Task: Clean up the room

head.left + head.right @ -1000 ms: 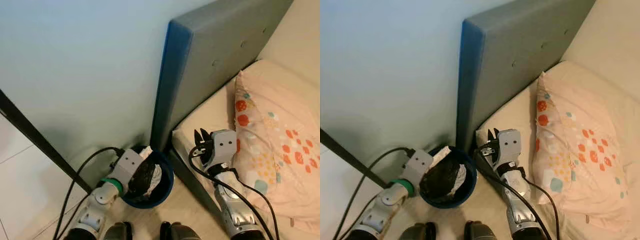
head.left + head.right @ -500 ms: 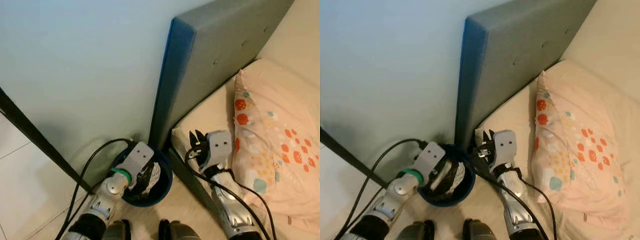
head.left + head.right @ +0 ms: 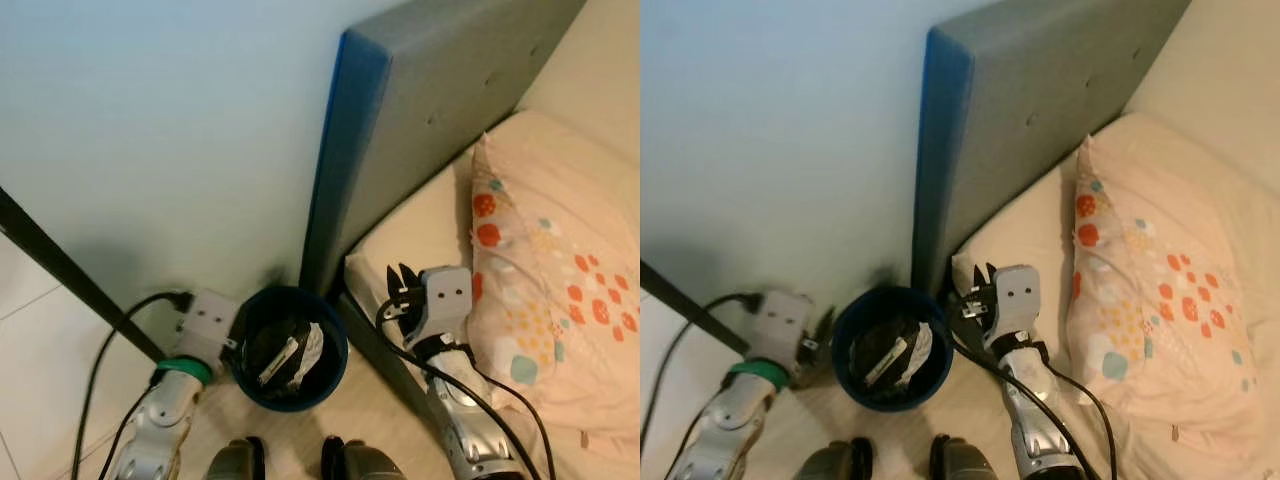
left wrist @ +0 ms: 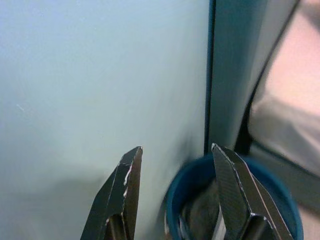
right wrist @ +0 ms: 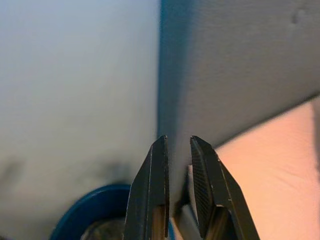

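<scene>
Left eye view is showing a blue bin [image 3: 290, 348] sitting on the floor in the corner between the pale wall [image 3: 150, 130] and the grey headboard [image 3: 430, 110] of the bed, with dark crumpled rubbish and a pale scrap [image 3: 285, 355] lying inside it. The left gripper [image 4: 175, 170] is hanging just beside the bin's rim on the wall side, its fingers standing apart and holding nothing. The right gripper [image 3: 402, 290] is hovering over the corner of the mattress [image 3: 420, 225], near the patterned pillow [image 3: 545, 290]; its fingers are nearly together with a thin gap between them, and nothing is clamped there.

Judging from the load resting in the bin and the empty left gripper beside it, the drop-off step appears to be finishing. The next move is likely calling for turning from this corner to look for further clutter, keeping the arm's trailing black cable [image 3: 110, 340] from snagging on the bin's rim.

Much is staying hidden: the floor behind the bin is lying in shadow, the rest of the room is falling outside the frame, and what exactly the dark rubbish is cannot be made out, perhaps a bag or cloth.
</scene>
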You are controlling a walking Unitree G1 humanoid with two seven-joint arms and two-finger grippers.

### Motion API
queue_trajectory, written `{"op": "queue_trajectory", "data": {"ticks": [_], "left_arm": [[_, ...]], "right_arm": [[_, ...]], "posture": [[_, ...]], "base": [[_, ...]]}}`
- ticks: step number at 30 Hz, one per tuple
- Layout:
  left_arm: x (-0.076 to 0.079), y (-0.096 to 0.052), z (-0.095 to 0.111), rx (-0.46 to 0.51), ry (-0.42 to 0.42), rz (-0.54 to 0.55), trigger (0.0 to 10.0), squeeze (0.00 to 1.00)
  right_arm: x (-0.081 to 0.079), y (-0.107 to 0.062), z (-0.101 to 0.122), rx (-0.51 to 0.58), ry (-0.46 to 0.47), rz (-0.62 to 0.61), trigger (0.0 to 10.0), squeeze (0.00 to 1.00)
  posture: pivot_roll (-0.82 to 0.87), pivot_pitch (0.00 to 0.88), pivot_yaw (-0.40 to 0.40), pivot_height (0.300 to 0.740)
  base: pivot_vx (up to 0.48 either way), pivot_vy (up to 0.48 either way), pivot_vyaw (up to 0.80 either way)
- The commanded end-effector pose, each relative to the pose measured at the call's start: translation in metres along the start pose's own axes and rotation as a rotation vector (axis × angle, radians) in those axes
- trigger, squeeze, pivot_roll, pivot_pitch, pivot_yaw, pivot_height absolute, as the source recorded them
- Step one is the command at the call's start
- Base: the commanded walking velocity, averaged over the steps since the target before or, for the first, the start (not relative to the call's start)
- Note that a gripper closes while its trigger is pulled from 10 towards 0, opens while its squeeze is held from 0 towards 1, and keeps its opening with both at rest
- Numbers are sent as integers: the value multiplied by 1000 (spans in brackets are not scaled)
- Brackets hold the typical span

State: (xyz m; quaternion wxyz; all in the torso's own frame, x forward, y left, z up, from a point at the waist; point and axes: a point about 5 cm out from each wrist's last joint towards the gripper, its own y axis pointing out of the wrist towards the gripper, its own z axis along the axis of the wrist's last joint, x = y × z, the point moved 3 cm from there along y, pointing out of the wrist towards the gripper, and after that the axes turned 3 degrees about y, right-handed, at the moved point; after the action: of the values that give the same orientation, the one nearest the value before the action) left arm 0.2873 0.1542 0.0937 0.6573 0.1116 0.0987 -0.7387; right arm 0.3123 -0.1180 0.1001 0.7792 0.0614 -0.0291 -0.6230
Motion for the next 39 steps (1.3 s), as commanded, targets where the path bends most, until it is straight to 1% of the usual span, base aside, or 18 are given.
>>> {"op": "queue_trajectory", "data": {"ticks": [1,3,4,5,6,8,11,16,39], "left_arm": [[2,-5,0,-9,-23,12,10000,0],[-2,-7,12,22,-15,56,10000,0],[-2,-7,12,22,-15,56,10000,0],[-3,-8,21,44,-9,70,10000,0],[-3,-8,21,44,-9,70,10000,0],[-4,-8,30,65,7,79,10000,0],[-4,-8,34,77,25,79,10000,0],[-2,-7,38,87,43,71,10000,0],[0,-8,40,72,48,64,10000,0]], "right_arm": [[1,-5,-6,-24,12,-6,10000,4],[-5,-4,-6,-25,21,10,10000,4],[-5,-4,-6,-25,21,10,10000,4],[-7,-3,-6,-26,23,21,10000,4],[-7,-3,-6,-26,23,21,10000,4],[-10,0,-5,-23,25,29,10000,4],[-10,1,-5,-21,25,31,10000,4],[-9,2,-5,-19,22,33,10000,4],[-11,2,-6,-23,20,41,10000,4]], "posture": [[4,150,-29,708],[11,145,-34,708],[11,145,-34,708],[16,140,-37,708],[16,140,-37,708],[18,130,-40,708],[17,122,-42,708],[14,113,-41,708],[15,108,-35,708]], "base": [[0,0,0],[0,0,0],[0,0,0],[0,0,0],[0,0,0],[0,0,0],[0,0,0],[-254,0,0],[-353,0,0]]}}
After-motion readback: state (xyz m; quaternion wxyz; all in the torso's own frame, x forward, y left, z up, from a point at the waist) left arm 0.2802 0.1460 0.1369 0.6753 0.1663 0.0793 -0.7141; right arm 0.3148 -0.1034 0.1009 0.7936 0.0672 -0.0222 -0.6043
